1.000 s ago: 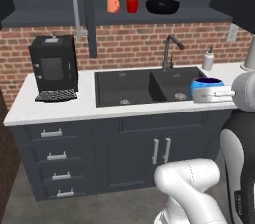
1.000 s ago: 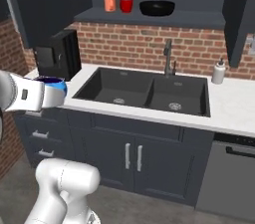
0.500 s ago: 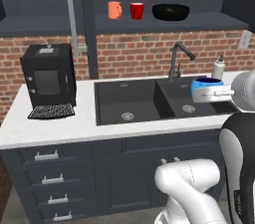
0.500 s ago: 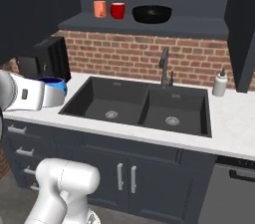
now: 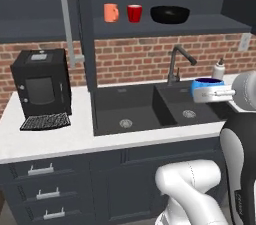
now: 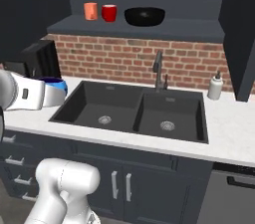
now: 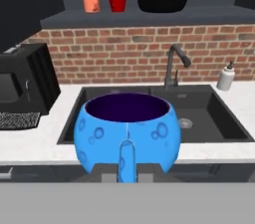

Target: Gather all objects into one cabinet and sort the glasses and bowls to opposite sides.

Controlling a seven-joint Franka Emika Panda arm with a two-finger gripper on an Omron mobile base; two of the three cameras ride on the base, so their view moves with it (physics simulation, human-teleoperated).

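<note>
The gripper (image 7: 119, 174) is closed on the squat blue vessel (image 7: 127, 131), held upright with its dark inside facing up; its own blue handle stands at the near wall of the vessel, between the fingers, in the hand view. In the left base view the vessel (image 5: 208, 88) rides at the end of the arm at counter height, in front of the black double sink (image 5: 145, 109). The right base view shows it (image 6: 54, 86) at the left, near the coffee machine (image 6: 41, 58).

Above the brick wall, the cabinet shelf (image 5: 165, 25) carries the orange mug (image 5: 111, 12) and red cup (image 5: 134, 13) close together at the left, and the wide black bowl (image 5: 170, 14) a little to their right. The cabinet door (image 5: 40, 24), with its long bar handle (image 5: 67, 21), stands open.

Judged step — carrying the last loose piece to the shelf. The next move calls for a considerable lift to shelf height and a reach forward — likely into the free stretch of shelf right of the bowl, where there is room clear of all three pieces. Which side the vessel belongs to cannot be settled from its shape.
</note>
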